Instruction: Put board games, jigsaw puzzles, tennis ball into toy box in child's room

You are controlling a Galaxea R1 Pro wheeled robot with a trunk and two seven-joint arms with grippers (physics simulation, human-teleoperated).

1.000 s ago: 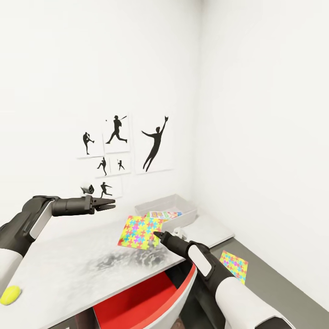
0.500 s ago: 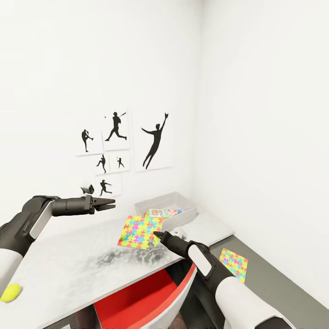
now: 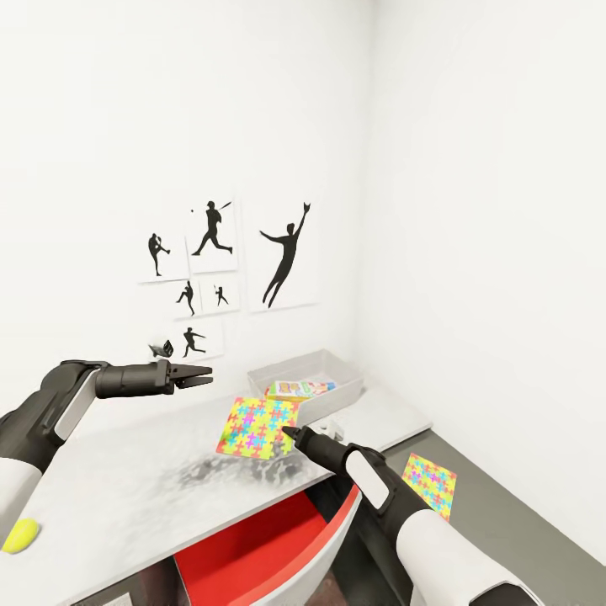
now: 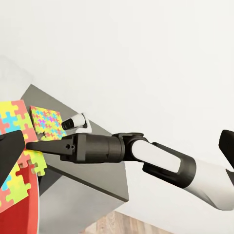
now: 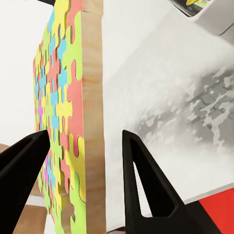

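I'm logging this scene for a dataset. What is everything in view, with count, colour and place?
Puzzle-patterned sheets: two, multicoloured; one at the right gripper above the table, one on the grey tabletop to the right.
Light grey toy box: one, back of the table, holding a colourful game box.
Yellow-green ball: one, table's near left edge.
White marbled table: one.
Black silhouette pictures: several, on the wall.
Red chair: one, under the table.
Left gripper: raised, empty.
Right gripper: jaws around the sheet.

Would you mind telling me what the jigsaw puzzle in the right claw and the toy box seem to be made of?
Jigsaw puzzle: probably wood or plywood; its thick edge shows pale grain under a matte printed face. Toy box: likely moulded plastic; smooth, uniform light grey walls with a thick rim, though a render leaves that open.
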